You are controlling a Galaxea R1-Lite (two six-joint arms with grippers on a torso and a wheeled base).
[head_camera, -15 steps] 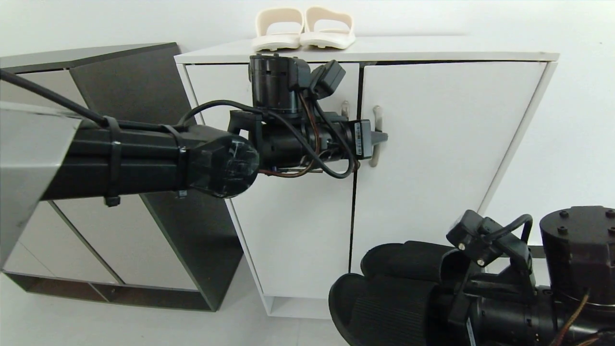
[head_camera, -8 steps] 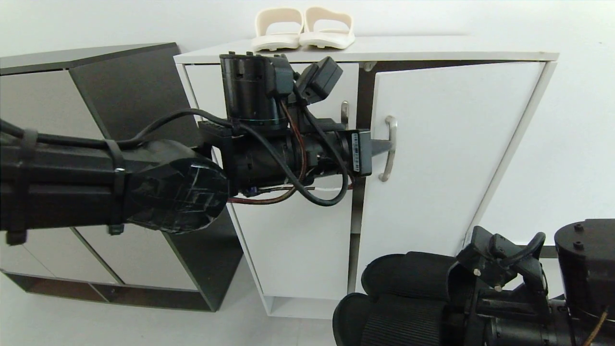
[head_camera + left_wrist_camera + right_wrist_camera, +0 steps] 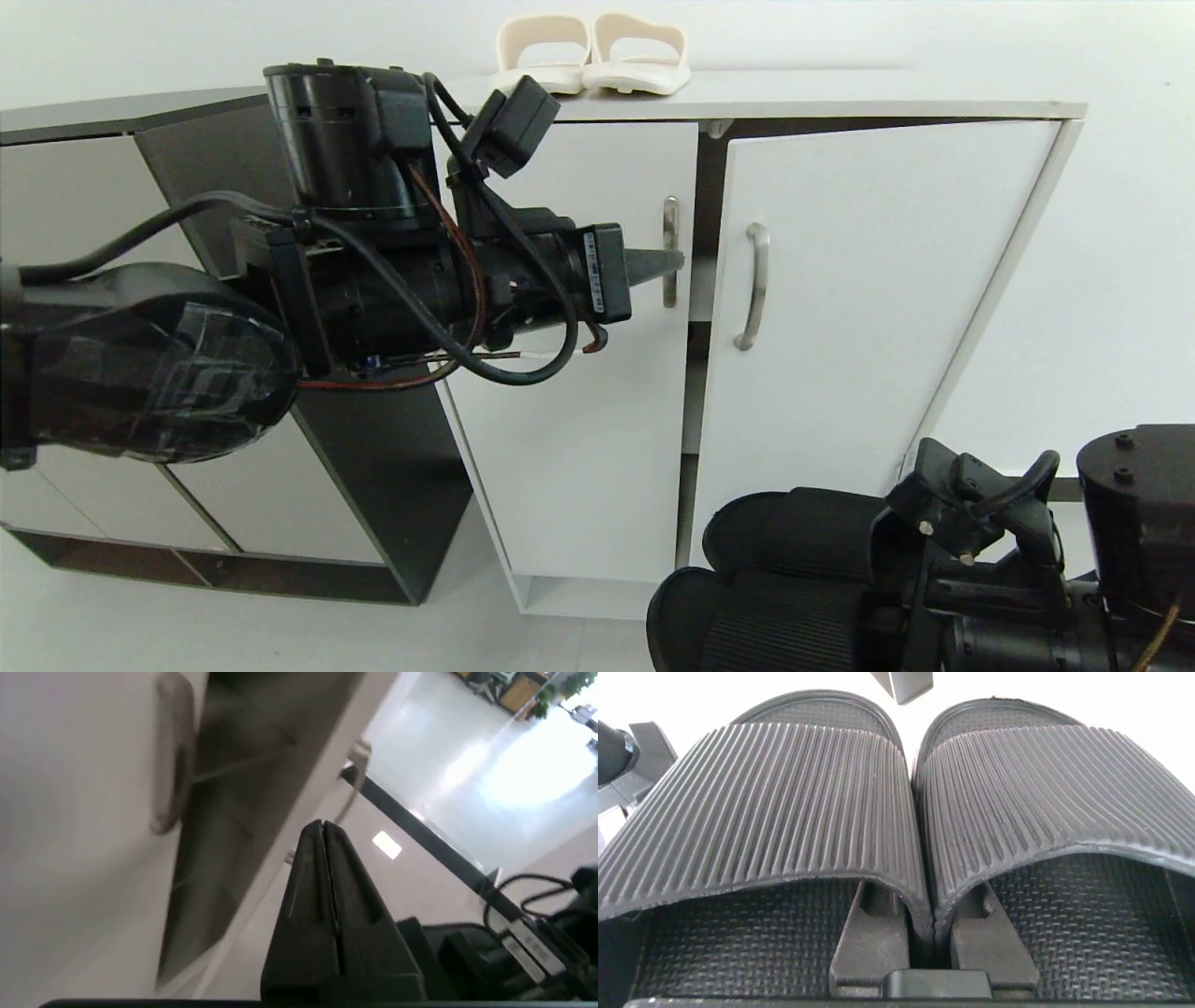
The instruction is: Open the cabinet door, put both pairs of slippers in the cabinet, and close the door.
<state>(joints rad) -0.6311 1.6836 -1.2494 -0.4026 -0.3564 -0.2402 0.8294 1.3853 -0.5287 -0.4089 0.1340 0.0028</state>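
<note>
- The door (image 3: 868, 308) is found ajar just right of the left hand (image 3: 672, 263), whose tips are pressed together.
- The black slippers (image 3: 794, 579) are pinched in the right hand (image 3: 929, 943); the white slippers (image 3: 590, 56) are left unstowed above.

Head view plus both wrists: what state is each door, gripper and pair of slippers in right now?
right door: ajar, dark gap along its handle edge.
left door: shut.
left gripper: shut, empty, in front of the left door.
right gripper: shut on the black slippers.
black slippers: held side by side.
white slippers: side by side on the cabinet top.
</note>
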